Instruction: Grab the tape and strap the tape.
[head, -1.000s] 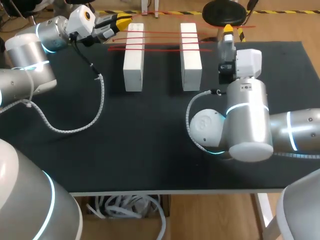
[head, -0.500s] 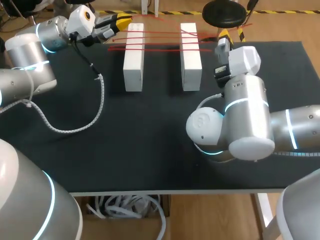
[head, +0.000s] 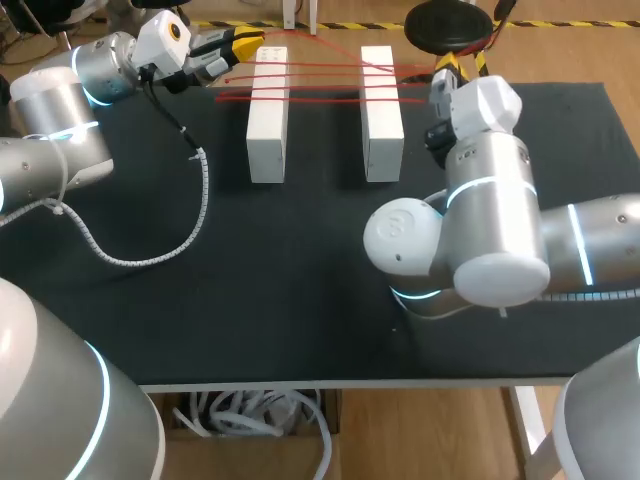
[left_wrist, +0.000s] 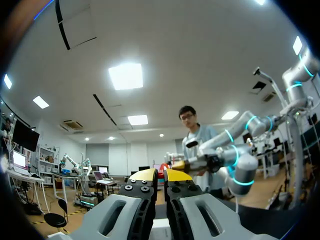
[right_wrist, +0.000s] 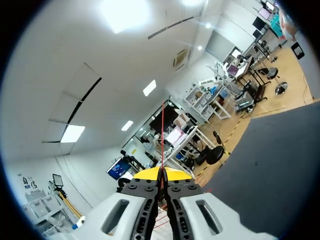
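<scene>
Where thin red tape (head: 320, 99) spans two white rectangular blocks (head: 267, 120), 12 o'clock: left gripper (left_wrist: 161, 175), right gripper (right_wrist: 162, 174) clamp it.

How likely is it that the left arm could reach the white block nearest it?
Probably yes: its end effector sits right beside the left white block with nothing between them, though it looks shut on the red tape.

- Tape (head: 320, 84): shown as thin red strands, unpatterned.
- Left block (head: 267, 113) and right block (head: 381, 110): shown plain white.
- Worktop (head: 300, 260): seen matte black, no pattern.
- Left claw (head: 243, 42) and right claw (head: 450, 63): tipped in bright yellow, bodies coloured grey and black.
- Left arm (head: 60, 120) and right arm (head: 490, 230): finished silver-grey, ringed with glowing cyan bands.
- Cable (head: 150, 255): coloured white, spiral-ribbed.
</scene>
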